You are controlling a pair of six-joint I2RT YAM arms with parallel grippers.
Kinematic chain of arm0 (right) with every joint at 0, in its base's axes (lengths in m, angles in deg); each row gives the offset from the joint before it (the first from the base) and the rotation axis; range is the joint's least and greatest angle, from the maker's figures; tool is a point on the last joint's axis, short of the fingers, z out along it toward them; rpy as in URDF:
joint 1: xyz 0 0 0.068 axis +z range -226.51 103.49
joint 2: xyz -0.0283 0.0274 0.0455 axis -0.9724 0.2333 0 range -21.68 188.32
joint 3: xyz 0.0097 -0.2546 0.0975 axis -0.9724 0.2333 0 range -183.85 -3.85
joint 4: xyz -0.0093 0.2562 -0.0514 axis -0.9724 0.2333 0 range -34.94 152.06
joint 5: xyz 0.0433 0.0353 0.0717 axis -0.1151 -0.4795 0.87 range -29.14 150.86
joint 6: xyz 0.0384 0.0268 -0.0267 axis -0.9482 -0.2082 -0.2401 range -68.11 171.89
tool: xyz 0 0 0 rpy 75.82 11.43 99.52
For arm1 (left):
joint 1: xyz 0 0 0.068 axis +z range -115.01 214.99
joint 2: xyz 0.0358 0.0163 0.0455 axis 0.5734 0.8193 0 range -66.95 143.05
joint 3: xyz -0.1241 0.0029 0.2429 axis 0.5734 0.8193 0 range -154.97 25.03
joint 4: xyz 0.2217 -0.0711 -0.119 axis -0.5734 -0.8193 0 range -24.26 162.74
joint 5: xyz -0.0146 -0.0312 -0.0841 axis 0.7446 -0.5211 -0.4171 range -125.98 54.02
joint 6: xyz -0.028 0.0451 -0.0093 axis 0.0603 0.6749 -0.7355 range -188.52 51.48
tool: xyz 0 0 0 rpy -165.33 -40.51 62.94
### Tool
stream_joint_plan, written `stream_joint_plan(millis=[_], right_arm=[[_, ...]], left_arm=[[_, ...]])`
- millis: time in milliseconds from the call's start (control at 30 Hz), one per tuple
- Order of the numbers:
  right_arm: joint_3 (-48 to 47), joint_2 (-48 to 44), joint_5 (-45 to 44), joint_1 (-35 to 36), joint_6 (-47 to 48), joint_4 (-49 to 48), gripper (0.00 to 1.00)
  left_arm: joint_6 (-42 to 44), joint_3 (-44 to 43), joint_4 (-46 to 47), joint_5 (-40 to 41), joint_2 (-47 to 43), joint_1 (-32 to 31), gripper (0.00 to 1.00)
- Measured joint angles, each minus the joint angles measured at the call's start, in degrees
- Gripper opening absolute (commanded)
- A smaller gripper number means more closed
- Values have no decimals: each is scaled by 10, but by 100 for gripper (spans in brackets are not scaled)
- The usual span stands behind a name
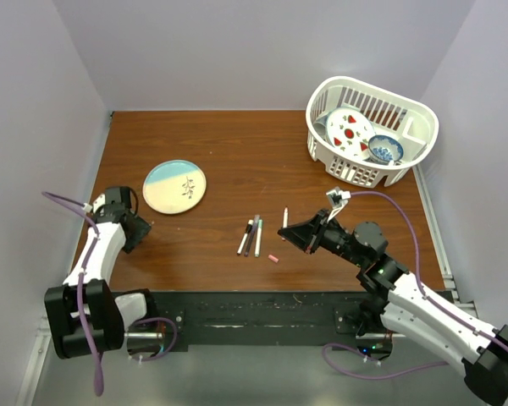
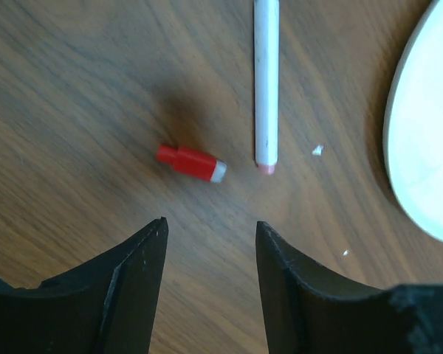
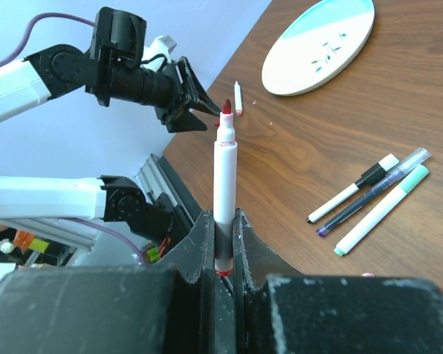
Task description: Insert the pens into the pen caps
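My left gripper is open over bare wood with nothing between its fingers. Just ahead of its tips lie a red pen cap and a white pen, a small gap apart. From above, the left gripper sits at the table's left, below the plate. My right gripper is shut on a white pen with a red tip, uncapped and sticking out past the fingers. In the top view that held pen rises from the right gripper near mid-table. Three more pens lie side by side, with a pink cap nearby.
A round cream and blue plate lies just beyond the left gripper, and its rim shows in the left wrist view. A white basket holding dishes stands at the back right. Walls close in the table on three sides.
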Motion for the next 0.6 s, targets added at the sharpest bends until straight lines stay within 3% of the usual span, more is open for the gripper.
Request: stream_joint_plan(millis=[167,600], right_arm=[[-1,3,1,5,3,8,0],[-2,2,-4,15,7,17,0]], left_arm=[[0,0,25,15,14,26,60],[-1,-9,66,28,73,71,57]])
